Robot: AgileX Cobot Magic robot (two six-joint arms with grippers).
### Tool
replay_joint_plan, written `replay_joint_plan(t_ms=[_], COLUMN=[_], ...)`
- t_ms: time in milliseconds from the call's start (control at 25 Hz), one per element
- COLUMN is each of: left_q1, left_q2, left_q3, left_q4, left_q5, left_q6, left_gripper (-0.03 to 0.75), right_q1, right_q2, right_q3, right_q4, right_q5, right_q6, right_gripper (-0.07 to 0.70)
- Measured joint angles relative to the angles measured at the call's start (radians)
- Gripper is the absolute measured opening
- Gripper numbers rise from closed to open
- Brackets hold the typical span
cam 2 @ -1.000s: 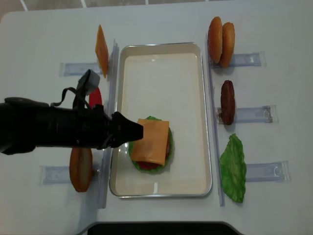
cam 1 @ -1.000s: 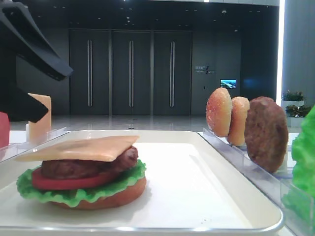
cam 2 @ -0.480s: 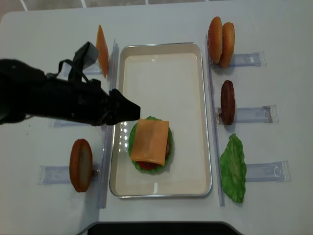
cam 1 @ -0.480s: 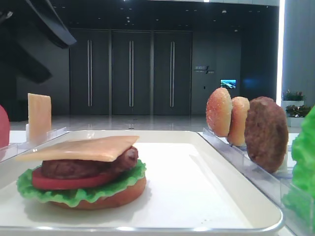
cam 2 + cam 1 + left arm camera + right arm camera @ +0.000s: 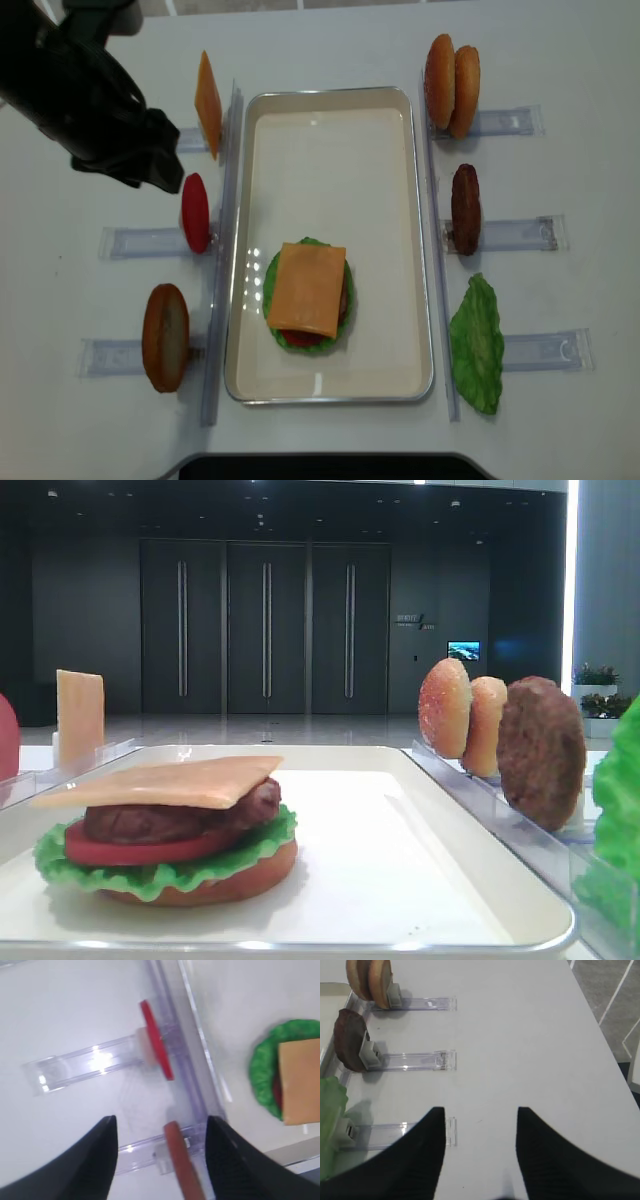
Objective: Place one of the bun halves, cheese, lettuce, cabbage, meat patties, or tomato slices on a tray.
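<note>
On the cream tray [image 5: 330, 170] [image 5: 400, 860] sits a stack with a cheese slice [image 5: 306, 288] [image 5: 160, 782] on top. Under the cheese are a meat patty [image 5: 150, 822], a tomato slice [image 5: 130, 851], lettuce [image 5: 160, 877] and a bun half [image 5: 240, 878]. My left gripper [image 5: 161, 1127] is open and empty, high over the left racks, with the left arm [image 5: 95, 100] at the back left. Below it stand a tomato slice [image 5: 156, 1060] [image 5: 195, 212] and a bun half [image 5: 182, 1170] [image 5: 166, 337]. My right gripper [image 5: 480, 1112] hangs open over bare table.
A spare cheese slice [image 5: 207, 103] [image 5: 80, 718] stands in the back left rack. On the right racks are two bun halves [image 5: 452, 72] [image 5: 370, 980], a patty [image 5: 465, 208] [image 5: 350, 1040] and a lettuce leaf [image 5: 477, 342] [image 5: 330, 1125].
My left arm has drawn back from the stack, up and toward the far left, and has left the low view. The cheese stays on the stack.
</note>
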Motion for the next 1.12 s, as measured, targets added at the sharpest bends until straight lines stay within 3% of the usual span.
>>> replay_joint_plan(t_ms=[160, 440, 800, 1120], left_q1=[0.028, 0.189, 0.198, 0.198], left_q2=[0.0, -0.002, -0.125, -0.481], left_q3=[-0.059, -0.069, -0.069, -0.041], left_q4=[0.142, 0.182, 0.173, 0.068], left_q5=[0.074, 0.084, 0.087, 0.104], left_q6=[-0.051, -0.057, -0.033, 0.003], left_gripper=[0.429, 0.428, 0.354, 0.346], right_q1=[0.0, 0.0, 0.0, 0.0], right_q2=[0.0, 0.0, 0.0, 0.0], right_q3=[0.0, 0.0, 0.0, 0.0], right_q4=[0.0, 0.0, 0.0, 0.0], right_q5=[0.0, 0.0, 0.0, 0.0], right_q6=[0.0, 0.0, 0.0, 0.0], right_gripper=[0.319, 0.319, 0.319, 0.319])
